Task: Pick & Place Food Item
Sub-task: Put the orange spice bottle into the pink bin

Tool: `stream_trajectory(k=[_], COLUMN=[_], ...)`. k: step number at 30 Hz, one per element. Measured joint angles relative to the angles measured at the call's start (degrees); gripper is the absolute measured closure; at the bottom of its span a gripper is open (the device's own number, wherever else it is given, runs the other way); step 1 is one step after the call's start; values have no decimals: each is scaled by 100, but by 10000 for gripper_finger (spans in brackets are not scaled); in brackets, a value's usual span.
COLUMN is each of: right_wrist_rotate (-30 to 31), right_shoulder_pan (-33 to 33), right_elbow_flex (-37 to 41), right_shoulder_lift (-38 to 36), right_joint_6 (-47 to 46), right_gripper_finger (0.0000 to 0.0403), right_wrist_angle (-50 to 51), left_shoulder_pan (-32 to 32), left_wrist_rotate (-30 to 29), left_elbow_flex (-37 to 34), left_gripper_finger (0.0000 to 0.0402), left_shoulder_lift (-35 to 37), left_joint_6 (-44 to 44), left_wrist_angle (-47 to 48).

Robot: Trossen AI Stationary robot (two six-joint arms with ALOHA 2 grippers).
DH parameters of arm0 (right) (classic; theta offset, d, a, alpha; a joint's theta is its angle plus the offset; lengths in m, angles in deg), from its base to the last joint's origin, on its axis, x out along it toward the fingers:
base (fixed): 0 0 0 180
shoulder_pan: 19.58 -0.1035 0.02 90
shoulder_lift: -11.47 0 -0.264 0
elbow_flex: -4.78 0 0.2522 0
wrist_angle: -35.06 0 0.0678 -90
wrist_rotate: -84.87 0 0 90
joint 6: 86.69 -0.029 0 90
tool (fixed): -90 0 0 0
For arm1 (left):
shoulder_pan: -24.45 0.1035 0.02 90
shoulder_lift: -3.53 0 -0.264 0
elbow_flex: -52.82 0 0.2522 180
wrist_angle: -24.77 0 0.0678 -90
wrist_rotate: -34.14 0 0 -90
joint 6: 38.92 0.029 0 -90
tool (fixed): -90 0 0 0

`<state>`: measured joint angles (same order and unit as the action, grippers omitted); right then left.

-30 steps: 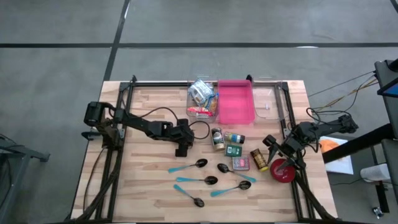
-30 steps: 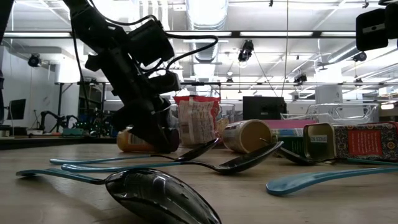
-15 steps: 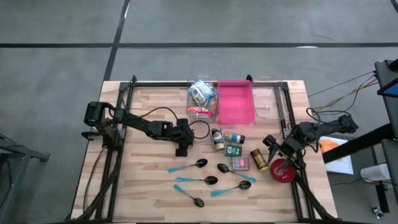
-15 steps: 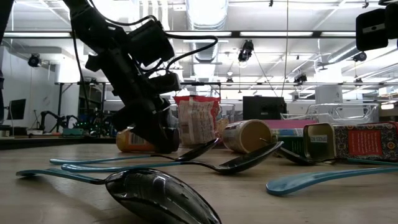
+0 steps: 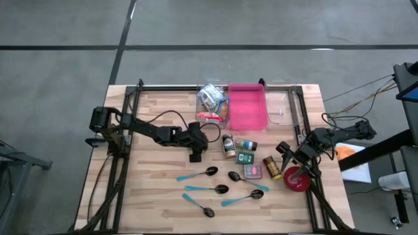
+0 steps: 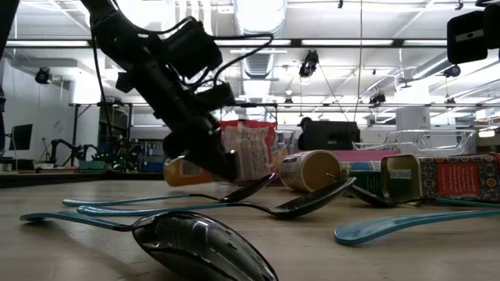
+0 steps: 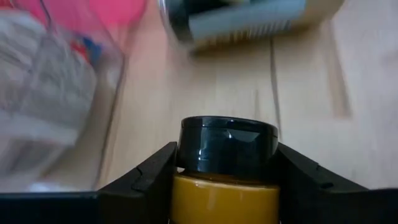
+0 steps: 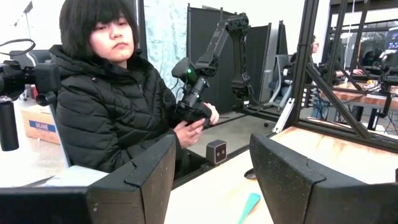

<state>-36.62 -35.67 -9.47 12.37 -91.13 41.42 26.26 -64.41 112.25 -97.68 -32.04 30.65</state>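
A: Holding the jar [image 7: 225, 198] in the left gripper [image 7: 227, 163], clamped up near the black lid. Seems barely clear of the table [image 5: 150, 189].

B: Biggest worry first: the pink tray [image 5: 247, 108], ahead of the gripper and off to one side. Could clip its wall if carried in this low.

A: Then the clear bin [image 7: 112, 81] of packets, nearer, just beside the likely path. Same risk: catches on the rim, twists the jar between the fingers.

B: And the jar itself. Looks smooth, round and fairly heavy. May slip or swing with only two narrow pads on it, more so on a quick turn.

A: Next, the tipped can [image 7: 249, 18], straight ahead and close. Rolls at a nudge, probably into the small tins [image 5: 245, 157] next to it.

B: Last, the spoons [image 5: 209, 173], behind the gripper on the near side. Would scatter under a dropped jar.

A: Nothing to fear from the right gripper [image 5: 286, 154]: parked well apart at the far edge, fingers spread on nothing.
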Motion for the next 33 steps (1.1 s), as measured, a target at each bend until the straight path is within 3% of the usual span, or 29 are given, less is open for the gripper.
stream_trajectory(k=[12, 22, 28, 33], right_wrist_rotate=[1, 0, 0, 0], right_shoulder_pan=[-1, 0, -1, 1], right_elbow_flex=[0, 0, 0, 0], right_shoulder_lift=[-1, -1, -1, -4], right_joint_6=[8, 8, 10, 5], right_gripper_finger=[197, 197, 197, 197], right_wrist_angle=[0, -1, 0, 4], left_shoulder_pan=[-17, -31, -33, -24], left_wrist_rotate=[-379, -414, -758, -977], left_elbow_flex=[7, 42, 615, 1277], left_gripper_finger=[198, 185, 197, 184], left_shoulder_lift=[11, 13, -22, -360], left_joint_6=[-530, -425, -393, -296], left_wrist_angle=[-1907, -3357, -3456, -3416])
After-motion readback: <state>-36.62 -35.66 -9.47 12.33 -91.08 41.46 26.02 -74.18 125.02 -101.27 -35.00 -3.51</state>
